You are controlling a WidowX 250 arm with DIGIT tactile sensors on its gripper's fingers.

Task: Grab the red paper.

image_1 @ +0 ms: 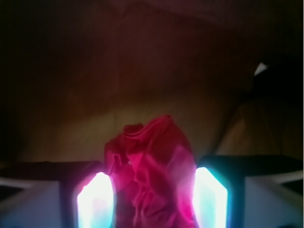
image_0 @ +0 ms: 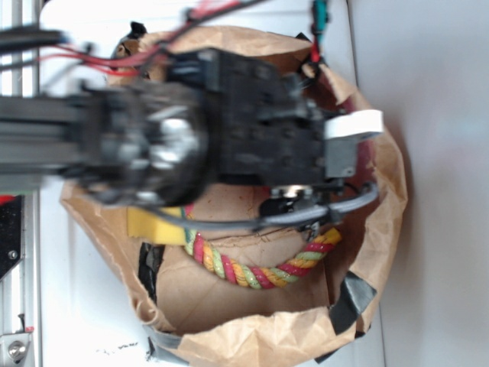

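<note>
Because the red paper (image_1: 152, 171) sat deep in the paper bag (image_0: 386, 229), we had our gripper (image_1: 152, 199) reaching down, fingers astride it, apparently holding it.

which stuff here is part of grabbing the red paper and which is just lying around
Part of the job:
- red paper, sitting between the pincer fingers
- pincer, one finger on each side of the paper

Just lying about:
- braided rope
- yellow sponge
- brown paper bag holding everything
</note>
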